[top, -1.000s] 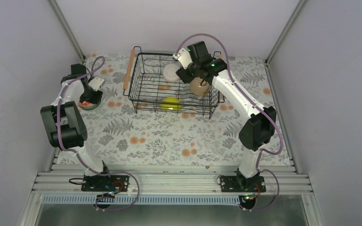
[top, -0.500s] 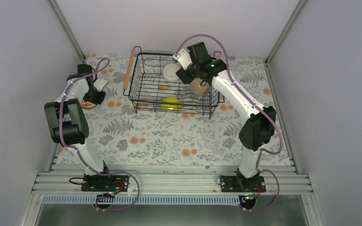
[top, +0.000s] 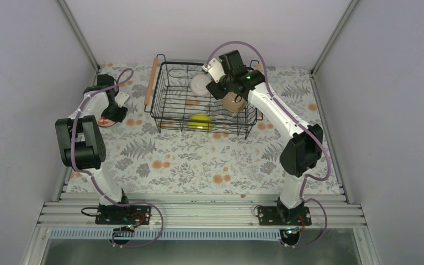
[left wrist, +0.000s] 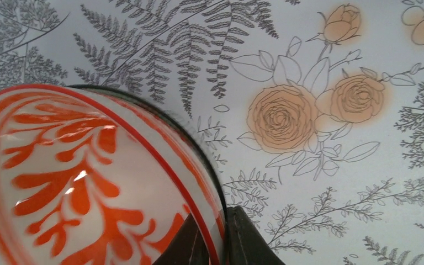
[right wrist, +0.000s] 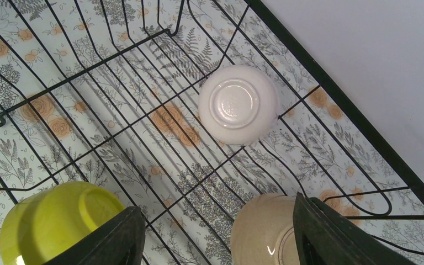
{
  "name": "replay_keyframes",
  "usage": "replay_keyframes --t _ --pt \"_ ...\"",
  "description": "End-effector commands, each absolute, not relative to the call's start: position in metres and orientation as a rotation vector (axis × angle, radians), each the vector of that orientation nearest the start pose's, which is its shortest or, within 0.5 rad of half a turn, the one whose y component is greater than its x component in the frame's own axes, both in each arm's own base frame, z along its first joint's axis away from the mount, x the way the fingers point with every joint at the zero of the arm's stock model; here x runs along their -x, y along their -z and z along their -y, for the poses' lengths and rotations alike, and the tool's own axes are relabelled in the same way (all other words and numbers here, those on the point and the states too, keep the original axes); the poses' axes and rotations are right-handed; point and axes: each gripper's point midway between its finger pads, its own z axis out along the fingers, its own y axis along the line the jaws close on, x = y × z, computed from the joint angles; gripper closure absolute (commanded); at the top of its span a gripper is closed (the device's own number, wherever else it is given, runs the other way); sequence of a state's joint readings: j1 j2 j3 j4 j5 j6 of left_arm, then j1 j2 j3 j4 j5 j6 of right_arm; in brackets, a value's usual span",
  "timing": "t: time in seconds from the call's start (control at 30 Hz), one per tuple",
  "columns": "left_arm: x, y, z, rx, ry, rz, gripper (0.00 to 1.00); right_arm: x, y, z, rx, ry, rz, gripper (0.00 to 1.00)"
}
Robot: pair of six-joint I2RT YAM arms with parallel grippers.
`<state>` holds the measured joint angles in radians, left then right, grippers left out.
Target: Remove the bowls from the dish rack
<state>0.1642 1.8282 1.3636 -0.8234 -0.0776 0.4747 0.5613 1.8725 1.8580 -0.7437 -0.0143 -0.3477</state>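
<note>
The black wire dish rack (top: 168,110) stands at the back middle of the table. It holds a white bowl (top: 200,84), upside down in the right wrist view (right wrist: 238,104), a tan bowl (top: 233,101) and a yellow-green bowl (top: 200,121). My right gripper (top: 224,88) hangs open over the rack. The tan bowl (right wrist: 265,232) lies just inside its right finger and the yellow-green bowl (right wrist: 55,221) beside its left finger. My left gripper (top: 112,114) is shut on the rim of the white bowl with red-orange pattern (left wrist: 88,182), left of the rack. No mint bowl shows.
A wooden rod handle (top: 150,80) runs along the rack's left side. The flowered table cover (top: 199,160) reaches from the rack to the arm bases. Grey walls and metal frame posts close in the left, back and right.
My left arm has shifted only slightly, keeping the patterned bowl about where it was, left of the rack. The right arm has hardly moved.
</note>
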Motion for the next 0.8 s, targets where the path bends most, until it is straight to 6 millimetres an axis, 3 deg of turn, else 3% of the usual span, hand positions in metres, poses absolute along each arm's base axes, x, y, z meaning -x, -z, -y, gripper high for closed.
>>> replay_keyframes --t 0.0,0.17,0.23,0.6,0.67,0.77 --pt "-0.404 -0.086 -0.087 -0.373 -0.302 -2.844 0.81 -0.443 -0.258 -0.28 1.03 -0.126 -2.072 0.35" --pt "-0.403 -0.096 -0.093 -0.359 -0.351 -2.837 0.57 -0.441 -0.259 -0.28 1.032 -0.129 -2.072 0.35" --pt "-0.404 -0.104 -0.092 -0.354 -0.35 -2.824 0.53 -0.44 -0.259 -0.28 1.031 -0.134 -2.072 0.35" --pt "-0.408 -0.128 -0.07 -0.341 -0.256 -2.77 0.49 -0.442 -0.263 -0.279 1.021 -0.125 -2.065 0.35" --pt "-0.412 -0.133 -0.067 -0.334 -0.253 -2.753 0.53 -0.442 -0.262 -0.279 1.021 -0.124 -2.069 0.35" --pt "-0.417 -0.135 -0.067 -0.314 -0.253 -2.745 0.86 -0.442 -0.262 -0.277 1.017 -0.116 -2.07 0.36"
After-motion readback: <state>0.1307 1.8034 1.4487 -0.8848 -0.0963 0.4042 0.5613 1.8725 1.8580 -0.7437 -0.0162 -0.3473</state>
